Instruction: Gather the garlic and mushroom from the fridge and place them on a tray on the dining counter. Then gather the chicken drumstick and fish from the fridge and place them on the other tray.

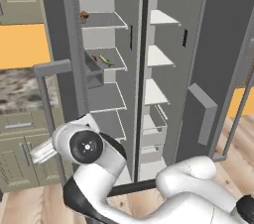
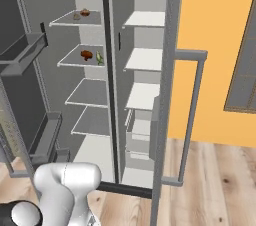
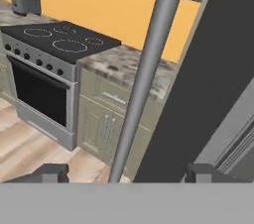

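Fridge (image 1: 163, 69) stands with both doors swung wide, my hand (image 3: 119, 173) spread around its left handle (image 3: 144, 69), gripping nothing.

From my station all three feeds look evenly and flatly lit, with no visible lamp and no glare. The fridge (image 1: 144, 69) interior reads bright on its white shelves (image 1: 158, 57), while its door panels fall into plain dark grey shade. The orange wall (image 2: 220, 45) is uniform, almost shadowless. Shadows under the shelves are soft and faint. Everything is low in resolution, slightly soft and blocky, and the small items on the shelves are too blurred for me to identify. Straight edges stay straight right to the borders.
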Tool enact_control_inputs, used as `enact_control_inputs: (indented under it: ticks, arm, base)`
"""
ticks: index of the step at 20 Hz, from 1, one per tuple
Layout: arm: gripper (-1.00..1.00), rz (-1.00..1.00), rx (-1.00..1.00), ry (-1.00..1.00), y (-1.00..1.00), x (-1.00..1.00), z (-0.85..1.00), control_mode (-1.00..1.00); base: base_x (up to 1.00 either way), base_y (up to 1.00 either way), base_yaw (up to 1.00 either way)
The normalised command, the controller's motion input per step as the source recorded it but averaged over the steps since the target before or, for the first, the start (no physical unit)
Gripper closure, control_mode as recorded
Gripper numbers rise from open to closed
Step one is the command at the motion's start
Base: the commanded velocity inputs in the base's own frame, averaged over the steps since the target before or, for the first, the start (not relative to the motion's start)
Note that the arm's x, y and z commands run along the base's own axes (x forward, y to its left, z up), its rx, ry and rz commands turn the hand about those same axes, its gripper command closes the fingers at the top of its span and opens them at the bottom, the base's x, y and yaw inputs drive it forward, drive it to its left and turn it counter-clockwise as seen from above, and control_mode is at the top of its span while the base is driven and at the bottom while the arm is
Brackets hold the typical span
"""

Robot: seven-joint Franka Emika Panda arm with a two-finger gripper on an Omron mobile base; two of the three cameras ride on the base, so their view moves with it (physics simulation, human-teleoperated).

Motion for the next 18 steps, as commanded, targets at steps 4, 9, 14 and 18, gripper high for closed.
enact_control_inputs:
  ticks: [4, 9, 14, 18]
  arm:
    - [-1.00, 0.05, 0.14, -0.28, -0.44, -1.00, 0.27, -1.00]
    - [-1.00, 0.04, 0.19, -0.18, -0.95, -0.51, 0.34, -1.00]
    - [-1.00, 0.05, 0.26, -0.04, -1.00, 0.04, 0.20, -1.00]
    - [-1.00, 0.09, 0.31, 0.00, -1.00, 0.50, 0.04, -1.00]
  base:
    - [0.00, 0.00, 0.00]
    - [0.00, 0.00, 0.00]
    - [0.00, 0.00, 0.00]
    - [0.00, 0.00, 0.00]
